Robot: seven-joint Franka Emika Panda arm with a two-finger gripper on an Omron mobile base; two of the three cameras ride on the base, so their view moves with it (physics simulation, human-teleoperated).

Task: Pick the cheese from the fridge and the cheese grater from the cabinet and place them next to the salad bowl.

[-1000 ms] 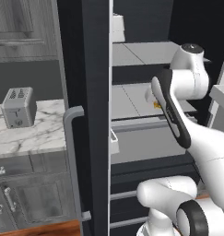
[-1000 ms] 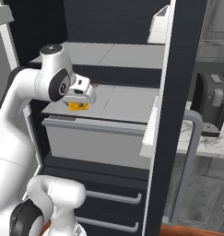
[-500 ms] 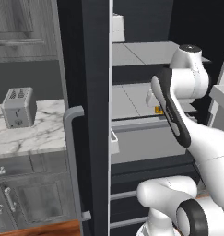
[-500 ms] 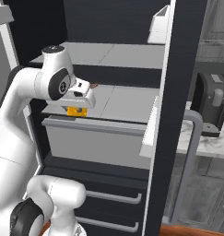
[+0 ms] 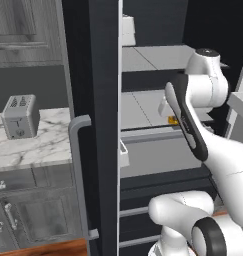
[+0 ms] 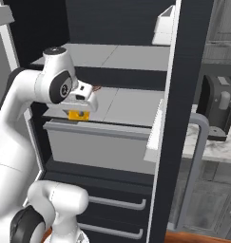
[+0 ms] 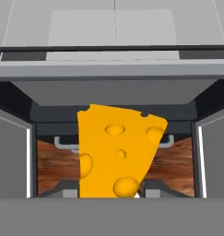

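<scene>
My arm reaches into the open fridge (image 6: 183,57), and the gripper (image 6: 80,113) is closed on the cheese (image 6: 79,115), holding the yellow-orange wedge just in front of the middle shelf (image 6: 131,107). From the right base view, the cheese hangs beneath the white hand, level with the shelf's front lip and above the pale grey drawer (image 6: 102,144) below it. From the left base view, I catch only a small orange sliver of the cheese (image 5: 172,120) past the dark forearm, at the front edge of that same shelf (image 5: 143,110).

The hand view puts the wedge (image 7: 118,152) squarely before me (holes and all), broad at the top and running down to the bottom of the frame, where the fingertips themselves show on either side of it. Behind it I see the drawer's rim and, lower still, two handle bars and a strip of brown wood floor (image 7: 56,163).

The fridge door (image 5: 95,125) stands open, edge-on between the shelves and the kitchen counter, its grey bar handle (image 5: 79,175) facing the left base camera. A small white bin (image 6: 163,21) sits high on the door's inner side in the right base view. On the marble counter (image 5: 33,147) beside the fridge stands a grey two-slot toaster (image 5: 20,116), well apart from my arm, with grey wood-grain cupboards above (image 5: 25,30) and below (image 5: 38,215) it.
</scene>
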